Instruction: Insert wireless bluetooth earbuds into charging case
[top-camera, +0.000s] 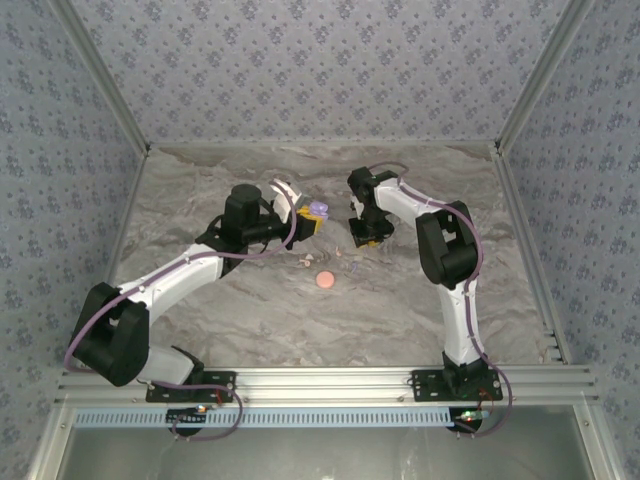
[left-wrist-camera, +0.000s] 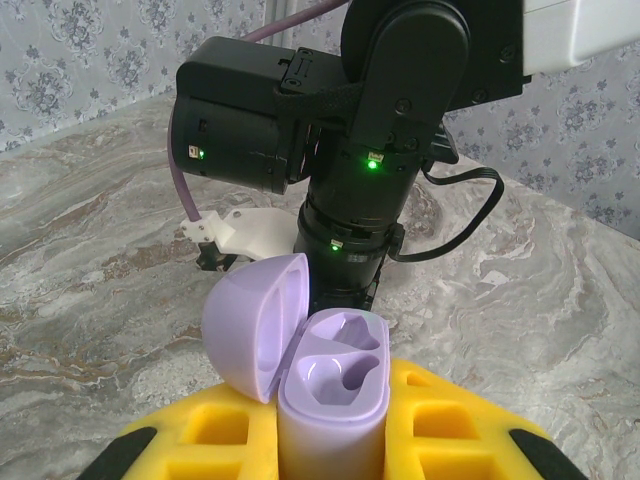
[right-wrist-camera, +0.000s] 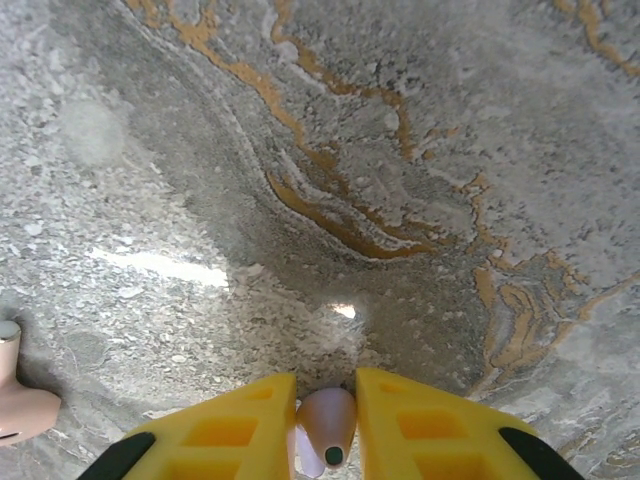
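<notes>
Wireless bluetooth earbuds (top-camera: 305, 262): one is clamped in the right tool and others lie loose on the desk just beyond the pink round case (top-camera: 323, 280).

The right tool (right-wrist-camera: 327, 392), beyond and right of the pink round case, is clenched on a lilac earbud (right-wrist-camera: 327, 425). This earbud is smooth and tapered, its long axis runs along the yellow fingers (right-wrist-camera: 230, 430), and its dark-tipped narrow end points toward the wrist camera. A second, pinkish earbud (right-wrist-camera: 18, 405) lies on the veined, stone-patterned desk (right-wrist-camera: 400, 150). Straight beyond the pink round case, the left tool (left-wrist-camera: 330, 420) grasps the lilac charging case (left-wrist-camera: 335, 400) upright. Its glossy domed lid (left-wrist-camera: 255, 325) is hinged open sideways, exposing two moulded sockets.
</notes>
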